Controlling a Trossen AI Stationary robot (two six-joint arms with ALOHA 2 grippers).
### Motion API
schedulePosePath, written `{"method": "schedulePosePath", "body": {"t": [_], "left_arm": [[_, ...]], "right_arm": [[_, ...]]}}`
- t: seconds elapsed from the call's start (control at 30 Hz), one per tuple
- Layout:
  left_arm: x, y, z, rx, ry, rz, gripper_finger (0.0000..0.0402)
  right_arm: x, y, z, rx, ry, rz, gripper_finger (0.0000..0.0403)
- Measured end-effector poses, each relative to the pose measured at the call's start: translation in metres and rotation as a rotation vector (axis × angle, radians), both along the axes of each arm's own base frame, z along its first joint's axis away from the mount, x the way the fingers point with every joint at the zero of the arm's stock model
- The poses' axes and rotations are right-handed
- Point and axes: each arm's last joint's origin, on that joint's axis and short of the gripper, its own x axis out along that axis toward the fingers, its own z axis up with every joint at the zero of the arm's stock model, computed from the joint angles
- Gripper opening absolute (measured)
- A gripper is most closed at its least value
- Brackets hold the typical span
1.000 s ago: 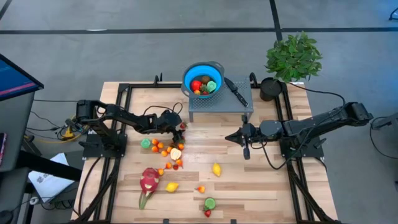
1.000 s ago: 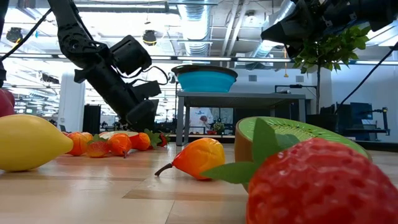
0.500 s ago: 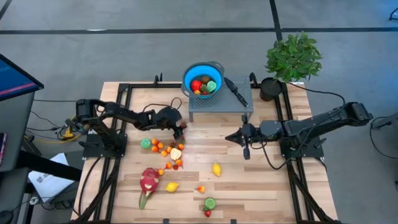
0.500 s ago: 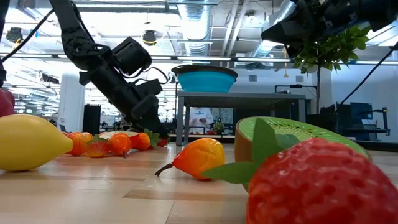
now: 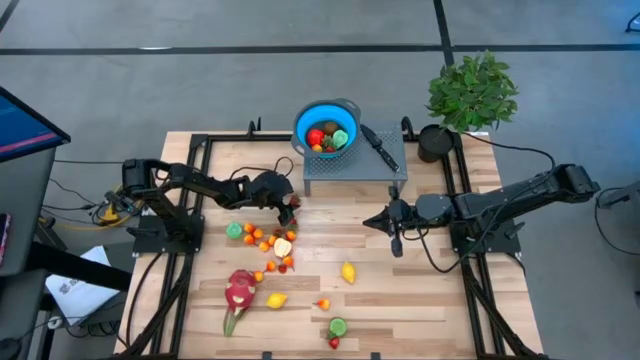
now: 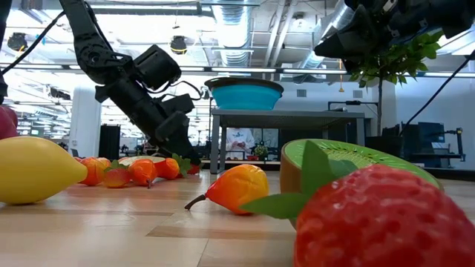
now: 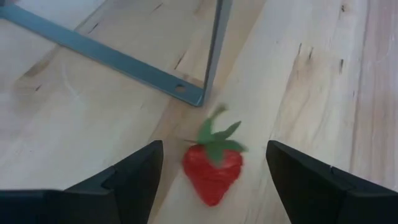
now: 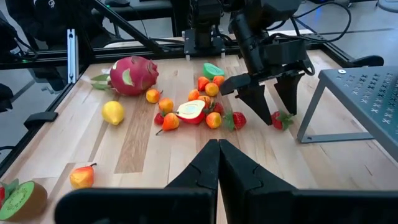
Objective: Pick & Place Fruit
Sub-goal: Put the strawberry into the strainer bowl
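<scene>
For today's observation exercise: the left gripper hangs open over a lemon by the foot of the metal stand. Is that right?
Not quite. The left gripper is open beside the stand's foot, but the fruit between its fingers is a strawberry, not a lemon. The left wrist view shows it.

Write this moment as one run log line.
left gripper: jaws open, astride strawberry, by rack leg | right gripper: shut, waiting mid-table

Both arms are matte black, built of boxy jointed links with rounded housings at the joints, and thin black cables loop loosely along them. The left pincer [image 5: 291,204] ends in two broad, flat, tapering black fingers [image 7: 130,177]. The right pincer [image 8: 218,163] has smooth wedge-shaped black fingers meeting along a straight seam.
</scene>
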Motion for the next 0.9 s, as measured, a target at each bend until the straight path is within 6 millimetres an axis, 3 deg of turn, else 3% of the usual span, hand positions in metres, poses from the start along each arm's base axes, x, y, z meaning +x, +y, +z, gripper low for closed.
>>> {"method": "schedulePosePath", "body": {"t": [0.9], "left_arm": [[0.002, -0.002, -0.011, 0.009, 0.036, 0.015, 0.028]], "right_arm": [[0.0, 0.0, 0.0, 0.002, -0.003, 0.0, 0.0]]}}
